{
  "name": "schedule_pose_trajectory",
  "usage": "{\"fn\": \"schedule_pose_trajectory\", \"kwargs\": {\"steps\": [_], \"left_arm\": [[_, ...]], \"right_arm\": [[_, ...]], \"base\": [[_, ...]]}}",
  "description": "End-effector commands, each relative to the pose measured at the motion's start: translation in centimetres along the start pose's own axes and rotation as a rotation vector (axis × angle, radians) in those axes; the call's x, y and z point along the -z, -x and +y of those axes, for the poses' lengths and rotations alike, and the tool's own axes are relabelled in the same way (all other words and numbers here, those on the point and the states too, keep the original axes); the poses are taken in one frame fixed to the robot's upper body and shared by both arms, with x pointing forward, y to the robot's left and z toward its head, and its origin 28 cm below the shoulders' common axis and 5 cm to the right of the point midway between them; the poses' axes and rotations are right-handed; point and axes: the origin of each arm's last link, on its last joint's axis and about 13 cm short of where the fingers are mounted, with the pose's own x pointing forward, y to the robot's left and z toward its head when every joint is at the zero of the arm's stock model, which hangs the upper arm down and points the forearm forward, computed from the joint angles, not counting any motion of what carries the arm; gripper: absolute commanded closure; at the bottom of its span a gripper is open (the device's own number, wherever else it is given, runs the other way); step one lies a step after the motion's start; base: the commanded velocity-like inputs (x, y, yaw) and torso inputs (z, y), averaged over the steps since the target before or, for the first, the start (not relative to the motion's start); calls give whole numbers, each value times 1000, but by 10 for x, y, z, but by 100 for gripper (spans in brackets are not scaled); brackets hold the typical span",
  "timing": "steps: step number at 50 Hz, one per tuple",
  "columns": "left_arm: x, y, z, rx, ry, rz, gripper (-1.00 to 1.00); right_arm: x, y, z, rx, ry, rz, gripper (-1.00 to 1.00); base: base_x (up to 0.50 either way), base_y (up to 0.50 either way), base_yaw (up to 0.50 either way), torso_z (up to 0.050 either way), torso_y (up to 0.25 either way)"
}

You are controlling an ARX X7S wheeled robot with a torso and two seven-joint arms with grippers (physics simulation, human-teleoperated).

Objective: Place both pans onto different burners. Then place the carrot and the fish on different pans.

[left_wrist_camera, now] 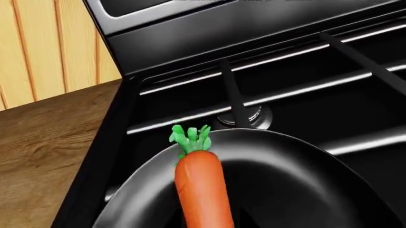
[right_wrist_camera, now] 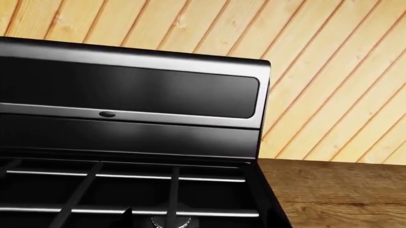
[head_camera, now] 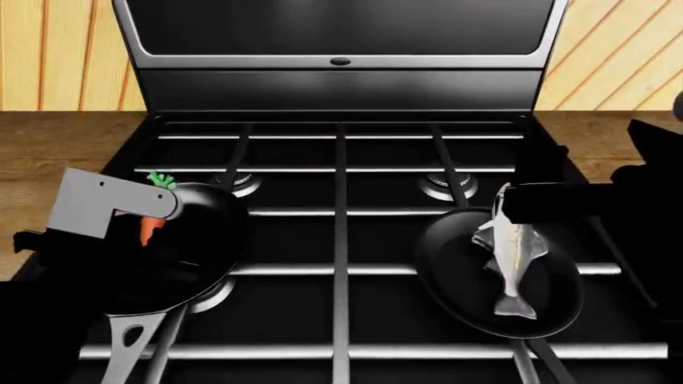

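The larger pan (head_camera: 197, 248), with a silver handle (head_camera: 133, 344), sits on the front left burner (head_camera: 217, 293). My left gripper (head_camera: 149, 214) holds the carrot (head_camera: 152, 230) over that pan's back rim, green tip towards the stove back. In the left wrist view the carrot (left_wrist_camera: 203, 185) hangs above the pan (left_wrist_camera: 298, 185); dark fingertips show at the bottom edge, on either side of it. The smaller pan (head_camera: 453, 272) rests at the front right with the fish (head_camera: 514, 256) lying in it, tail forward. My right gripper (head_camera: 510, 202) is a dark shape just over the fish's head; its jaws are not discernible.
The back left burner (head_camera: 243, 182) and back right burner (head_camera: 446, 186) are bare between the black grates. The stove's raised back panel (head_camera: 341, 60) stands behind them. Wooden counter (head_camera: 64, 144) flanks the stove on both sides, and a plank wall is behind.
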Motion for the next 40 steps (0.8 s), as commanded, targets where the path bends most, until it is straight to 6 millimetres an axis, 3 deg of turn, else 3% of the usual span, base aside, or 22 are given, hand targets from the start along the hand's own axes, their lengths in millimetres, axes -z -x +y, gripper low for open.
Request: {"fn": "schedule_pose_trajectory", "kwargs": {"steps": [1, 3, 4, 18, 28, 40], "left_arm": [[6, 3, -1, 9, 11, 15, 100], [3, 5, -1, 10, 13, 9, 100], [2, 6, -1, 11, 13, 6, -100], [-18, 18, 9, -26, -5, -138, -100], [-54, 60, 9, -19, 14, -375, -100], [-45, 87, -2, -93, 137, -655, -100]], "right_arm": [[1, 0, 1, -2, -2, 1, -100], [1, 0, 1, -3, -3, 0, -100], [1, 0, 1, -4, -3, 0, -100], [0, 2, 0, -4, 1, 0, -100], [-6, 8, -1, 3, -1, -23, -100], [0, 29, -1, 71, 55, -131, -100]], "base": [[0, 0, 0, 0, 0], [0, 0, 0, 0, 0], [0, 0, 0, 0, 0], [0, 0, 0, 0, 0], [0, 0, 0, 0, 0], [0, 0, 0, 0, 0]]}}
